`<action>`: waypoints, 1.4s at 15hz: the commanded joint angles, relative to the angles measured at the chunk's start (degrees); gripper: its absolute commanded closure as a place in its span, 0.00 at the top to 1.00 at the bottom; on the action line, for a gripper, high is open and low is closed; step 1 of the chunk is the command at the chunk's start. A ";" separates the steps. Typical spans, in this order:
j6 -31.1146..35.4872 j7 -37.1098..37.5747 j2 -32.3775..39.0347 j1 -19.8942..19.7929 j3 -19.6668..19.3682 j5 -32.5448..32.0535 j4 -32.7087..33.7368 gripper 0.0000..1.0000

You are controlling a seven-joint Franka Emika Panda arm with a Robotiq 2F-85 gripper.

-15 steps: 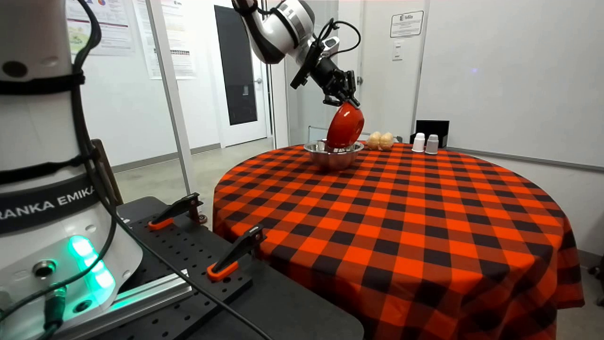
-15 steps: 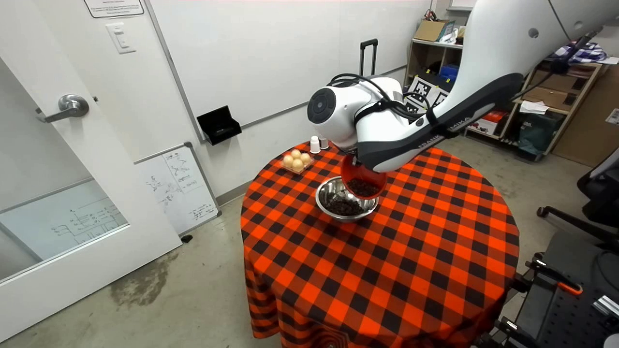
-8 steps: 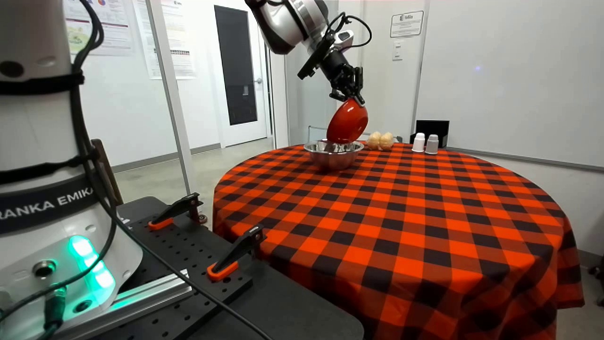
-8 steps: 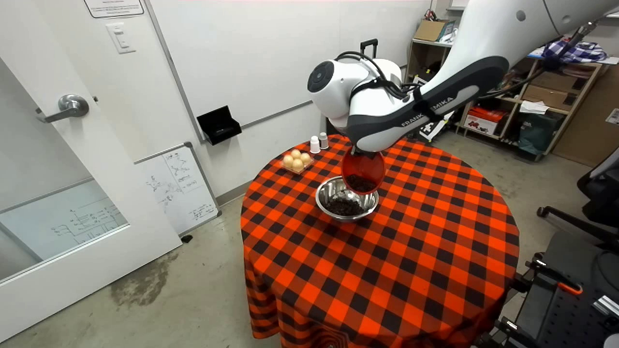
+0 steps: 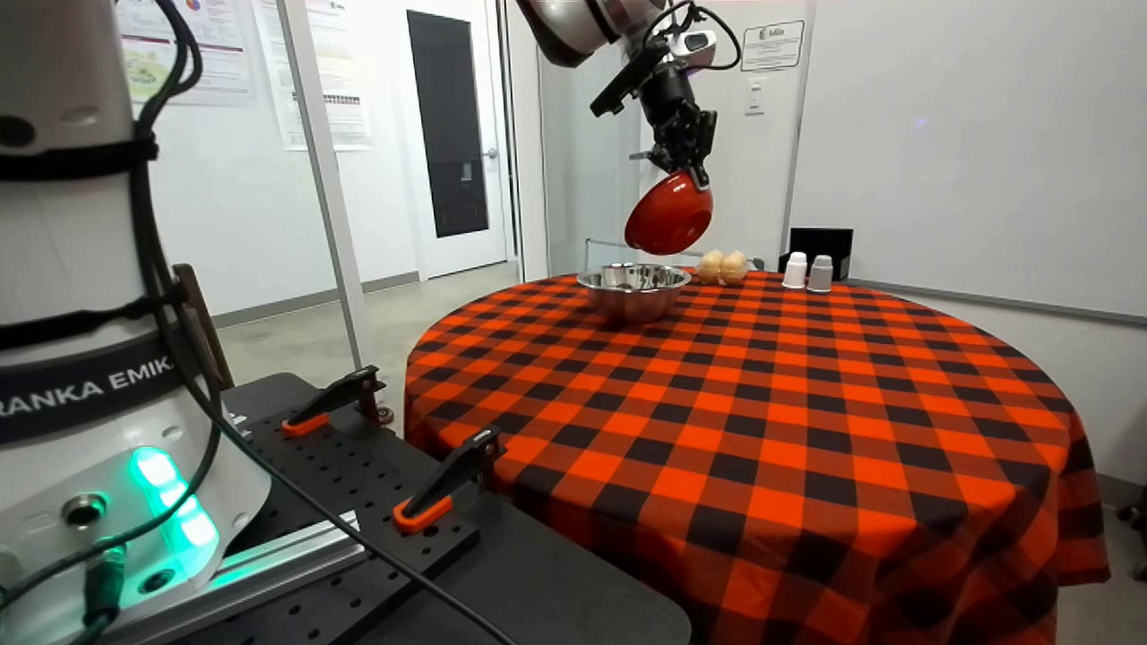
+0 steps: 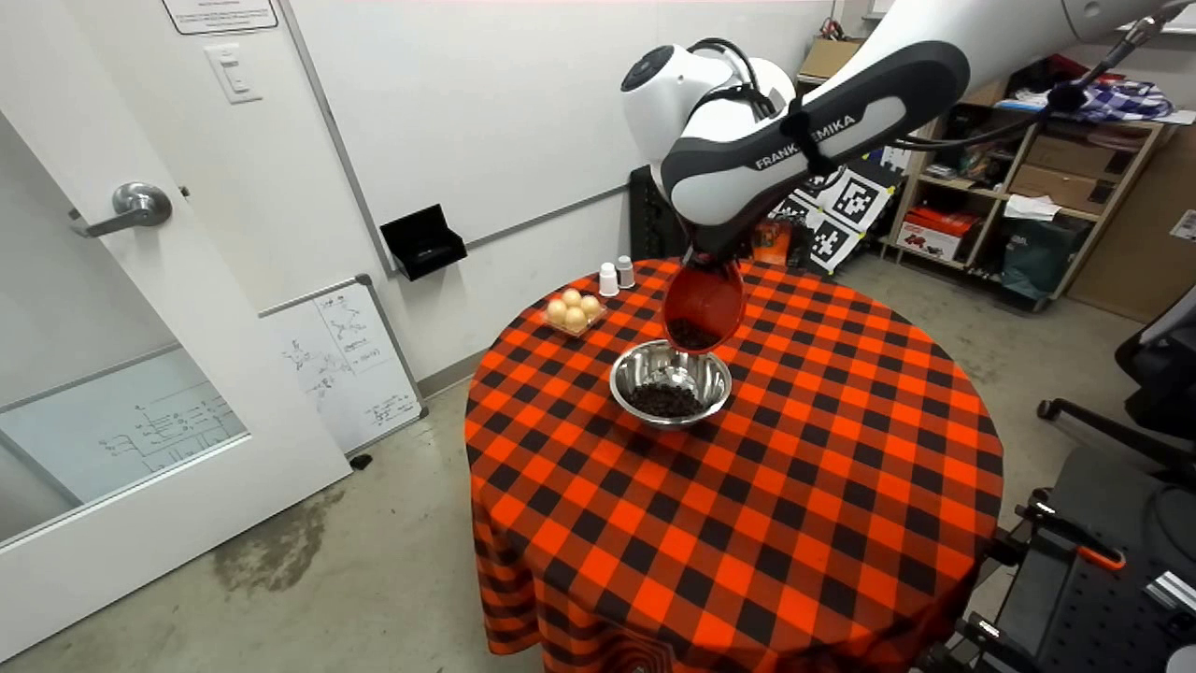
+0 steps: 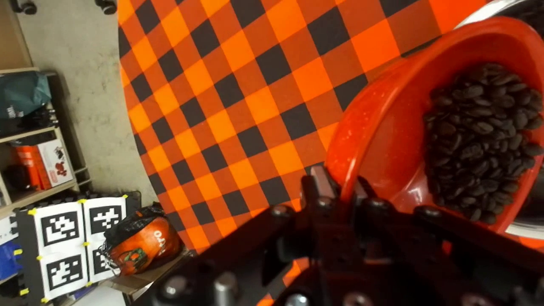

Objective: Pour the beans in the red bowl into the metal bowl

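At one o'clock from the metal bowl (image 5: 634, 303), in both exterior views, the red bowl (image 5: 672, 215) is hanging in the air, steeply tilted and just apart from the steel rim. The gripper (image 7: 343, 189) is pinching the red bowl by its edge; in the wrist view this grip is sitting at the red bowl's eight o'clock, with one finger lying along the outer wall and another along the inner. The beans (image 7: 480, 142) are lying in two places: a dark heap is filling the three o'clock side of the red bowl in the wrist view, and in an exterior view a second heap (image 6: 665, 402) is lying at the bottom of the metal bowl. In the wrist view, black-and-white marker sheets (image 7: 61, 229) are showing toward eight o'clock. On the checked tablecloth (image 6: 794, 523), in an exterior view, the metal bowl is resting toward half past ten from the centre; a cluster of pale round things (image 6: 573, 311) is lying farther out along that line, and a white container (image 6: 608, 280) and a grey container (image 6: 625, 271) are standing close together toward eleven.
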 commanded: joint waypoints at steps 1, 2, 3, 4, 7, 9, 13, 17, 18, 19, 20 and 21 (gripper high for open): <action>-2.97 -4.67 1.37 -2.15 -1.13 8.57 4.88 0.03; -3.19 -5.60 1.63 -3.23 -1.32 11.02 5.51 0.03; -3.36 -6.66 1.86 -4.38 -1.42 13.55 6.10 0.03; -3.31 -7.22 2.17 -5.51 -1.64 15.97 6.59 0.03; -3.01 -8.93 3.02 -9.75 -1.88 24.32 7.42 0.03; -2.36 -8.35 3.33 -12.45 -2.36 29.75 6.91 0.03; 0.74 -6.68 3.26 -17.13 -3.33 39.59 3.96 0.03; 6.30 -5.66 4.18 -20.63 -3.71 48.99 0.92 0.03; 8.62 -5.44 4.40 -21.12 -3.72 51.09 -0.07 0.03; 11.42 -5.84 4.83 -21.04 -3.89 51.93 -1.30 0.03; 13.37 -6.30 5.12 -21.08 -3.85 52.72 -2.35 0.03; 15.71 -6.77 5.38 -20.65 -3.98 52.58 -4.00 0.03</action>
